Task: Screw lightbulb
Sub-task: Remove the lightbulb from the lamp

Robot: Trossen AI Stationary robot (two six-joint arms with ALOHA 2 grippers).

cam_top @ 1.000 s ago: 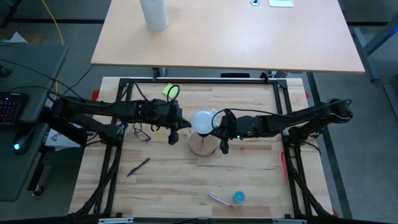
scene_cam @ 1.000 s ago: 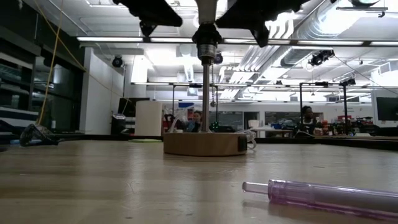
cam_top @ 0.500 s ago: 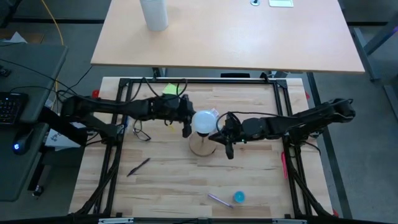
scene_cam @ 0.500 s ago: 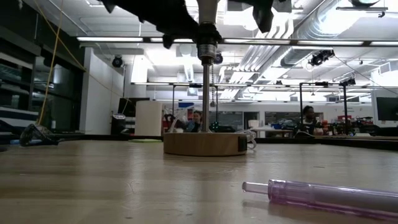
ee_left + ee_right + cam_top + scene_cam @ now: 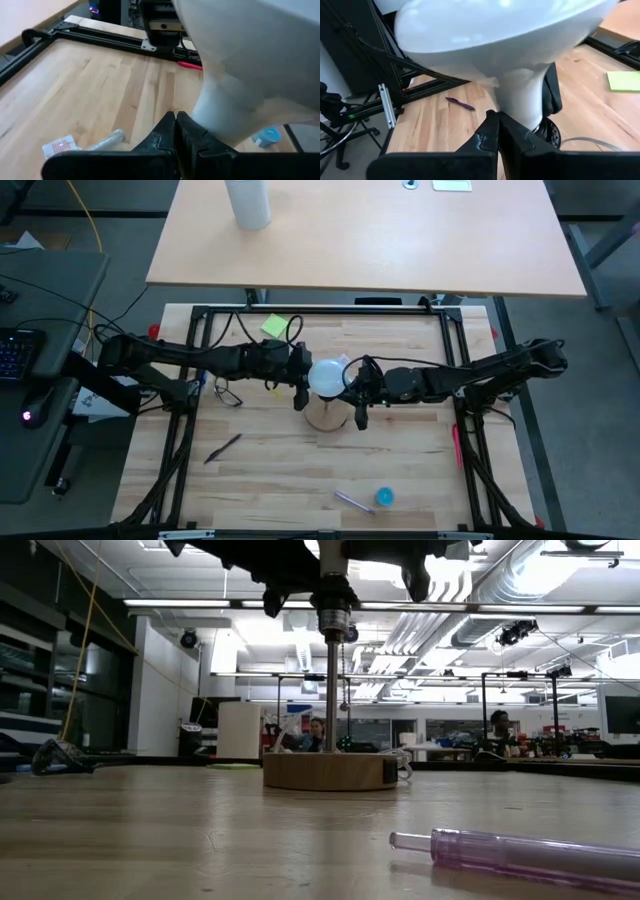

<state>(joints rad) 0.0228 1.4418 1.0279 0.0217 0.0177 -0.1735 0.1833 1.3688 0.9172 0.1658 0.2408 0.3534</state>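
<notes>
High view: the lightbulb (image 5: pixel 324 376) sits at mid-table, globe up, directly above the round wooden base (image 5: pixel 325 416). In the low view a thin metal stem (image 5: pixel 330 690) rises from that base (image 5: pixel 328 771) to a black socket (image 5: pixel 332 612) at the top of the frame; the bulb itself is cut off above.

The left gripper (image 5: pixel 299 379) is at the bulb's left side, and the right gripper (image 5: pixel 356 394) at its right side, both at bulb height above the table.

Left wrist view: the left gripper's fingers (image 5: pixel 176 131) are pressed together, nothing between them, their tips right up against the bulb's tapering neck (image 5: pixel 220 107). Right wrist view: the same arrangement, fingers (image 5: pixel 496 131) closed on each other, tips against the white neck (image 5: pixel 520 100), with the black socket (image 5: pixel 549 131) just below. Neither claw encloses the bulb; whether the tips actually touch the neck cannot be told.

Other items on the wooden table (image 5: pixel 400 470):
- yellow sticky note (image 5: pixel 271 324), far side
- dark pen (image 5: pixel 223 448), near left
- purple syringe-like tube (image 5: pixel 352 500) and blue cap (image 5: pixel 384 497), near edge
- eyeglasses (image 5: pixel 226 393), left of the base
</notes>
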